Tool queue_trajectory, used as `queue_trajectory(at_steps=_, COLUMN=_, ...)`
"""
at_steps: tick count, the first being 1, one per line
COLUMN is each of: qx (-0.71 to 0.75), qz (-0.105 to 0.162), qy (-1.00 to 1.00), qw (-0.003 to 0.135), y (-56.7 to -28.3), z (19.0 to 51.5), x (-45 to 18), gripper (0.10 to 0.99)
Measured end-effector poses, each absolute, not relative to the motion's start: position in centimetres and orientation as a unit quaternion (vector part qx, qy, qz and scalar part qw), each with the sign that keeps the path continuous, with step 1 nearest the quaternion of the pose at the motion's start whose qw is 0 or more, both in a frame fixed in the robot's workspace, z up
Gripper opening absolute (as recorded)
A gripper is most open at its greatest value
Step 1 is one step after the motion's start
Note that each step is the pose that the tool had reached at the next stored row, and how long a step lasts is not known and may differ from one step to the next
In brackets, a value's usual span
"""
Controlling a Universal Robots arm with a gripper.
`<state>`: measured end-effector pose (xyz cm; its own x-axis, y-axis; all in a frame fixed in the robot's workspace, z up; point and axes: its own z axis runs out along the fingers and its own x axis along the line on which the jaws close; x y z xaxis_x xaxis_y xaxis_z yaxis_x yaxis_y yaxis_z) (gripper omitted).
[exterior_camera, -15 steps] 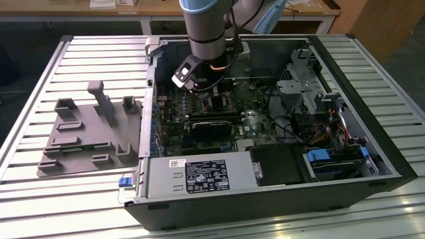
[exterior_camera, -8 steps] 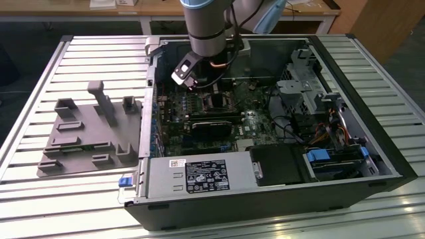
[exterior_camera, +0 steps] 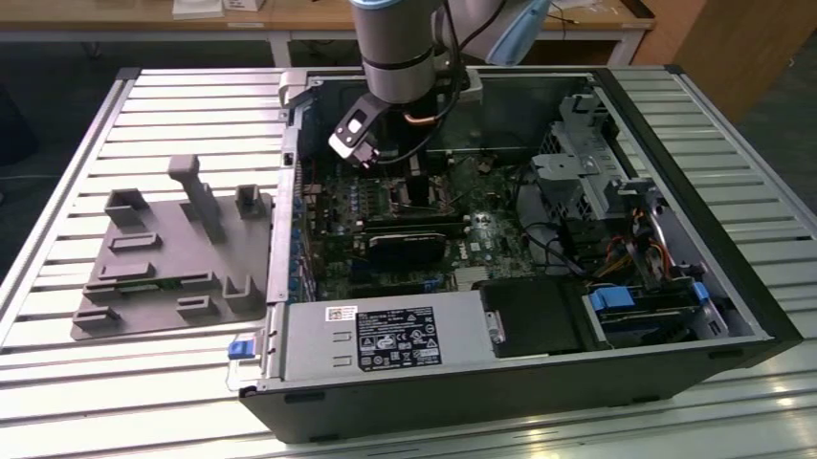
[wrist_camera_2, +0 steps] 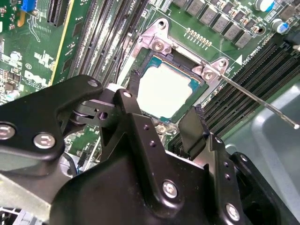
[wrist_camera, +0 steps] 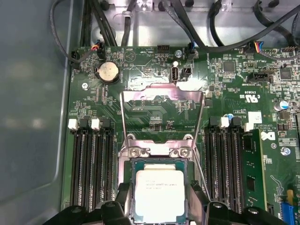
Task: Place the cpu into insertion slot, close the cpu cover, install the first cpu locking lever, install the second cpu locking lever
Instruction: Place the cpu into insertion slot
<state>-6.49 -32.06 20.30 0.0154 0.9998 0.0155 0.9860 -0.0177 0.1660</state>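
Two-fingered and spread apart, straddles the cpu (wrist_camera: 159, 194) with the gripper (wrist_camera_2: 158, 111), fingertips (wrist_camera_2: 190, 125) just beside opposite edges. Shows the cpu flat in the insertion slot (wrist_camera: 159, 162), silver top up, on the motherboard (wrist_camera: 234, 89). Has the cpu cover (wrist_camera: 161, 95) tilted up off the slot, not yet closed.

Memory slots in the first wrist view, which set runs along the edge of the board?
The memory slots next to the grey case wall. The other memory slots sit across the chip, away from that wall.
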Motion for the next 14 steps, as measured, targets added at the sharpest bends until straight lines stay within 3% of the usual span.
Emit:
queue_trajectory(at_steps=5, qx=0.71, qz=0.064, qy=0.699, qw=0.054, y=-32.06, z=20.32, x=-6.5, gripper=0.596)
queue_trajectory(at_steps=14, qx=0.71, qz=0.064, qy=0.699, qw=0.054, y=-32.06, z=20.33, x=-6.5, gripper=0.235)
